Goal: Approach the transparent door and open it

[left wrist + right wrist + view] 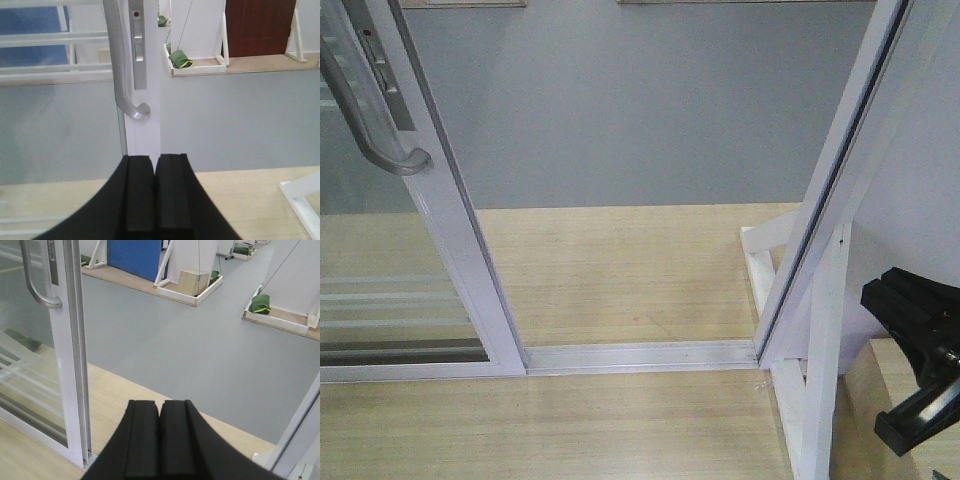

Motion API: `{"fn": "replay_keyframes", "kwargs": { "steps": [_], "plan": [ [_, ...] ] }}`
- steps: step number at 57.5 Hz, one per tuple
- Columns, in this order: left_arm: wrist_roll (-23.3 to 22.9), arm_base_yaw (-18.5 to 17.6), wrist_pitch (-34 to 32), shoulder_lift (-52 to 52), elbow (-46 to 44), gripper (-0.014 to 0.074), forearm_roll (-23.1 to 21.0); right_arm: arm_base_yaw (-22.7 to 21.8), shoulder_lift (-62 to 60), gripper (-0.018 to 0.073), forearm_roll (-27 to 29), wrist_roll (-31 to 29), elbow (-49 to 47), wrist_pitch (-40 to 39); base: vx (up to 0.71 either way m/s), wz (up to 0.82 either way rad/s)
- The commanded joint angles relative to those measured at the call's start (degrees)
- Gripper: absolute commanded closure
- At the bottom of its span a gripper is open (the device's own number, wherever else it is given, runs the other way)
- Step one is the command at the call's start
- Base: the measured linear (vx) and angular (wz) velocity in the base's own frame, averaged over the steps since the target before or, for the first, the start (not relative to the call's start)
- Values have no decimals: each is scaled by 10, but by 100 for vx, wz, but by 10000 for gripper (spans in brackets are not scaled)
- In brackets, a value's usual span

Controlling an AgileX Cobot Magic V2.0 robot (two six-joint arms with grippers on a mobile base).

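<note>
The transparent door (458,230) stands at the left of the front view: clear glass with thin white bars in a white frame, with a grey curved bar handle (375,125). It stands apart from the white jamb (840,170) on the right, with a wide gap between them. In the left wrist view my left gripper (154,159) is shut and empty, just below the door's edge (142,135) and handle (119,75). In the right wrist view my right gripper (160,404) is shut and empty, to the right of the door (65,365) and its handle (34,285).
A metal floor track (640,355) crosses the wooden floor between door and jamb. A white brace (820,390) stands at the jamb's foot, beside a black part of my right arm (915,310). Beyond lie grey floor, white trays with green bags (260,305), and a cardboard box (194,281).
</note>
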Motion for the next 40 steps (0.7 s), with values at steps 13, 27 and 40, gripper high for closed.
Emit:
{"fn": "replay_keyframes", "kwargs": {
  "steps": [13,27,40],
  "plan": [
    [11,-2,-109,-62,79,596,-42,-2,2,559,0,0,-16,-42,0,0],
    [7,-2,-103,-62,80,596,-47,-2,2,559,0,0,-16,-42,0,0],
    [7,-2,-103,-62,80,596,-47,-2,2,559,0,0,-16,-42,0,0]
  ]
}}
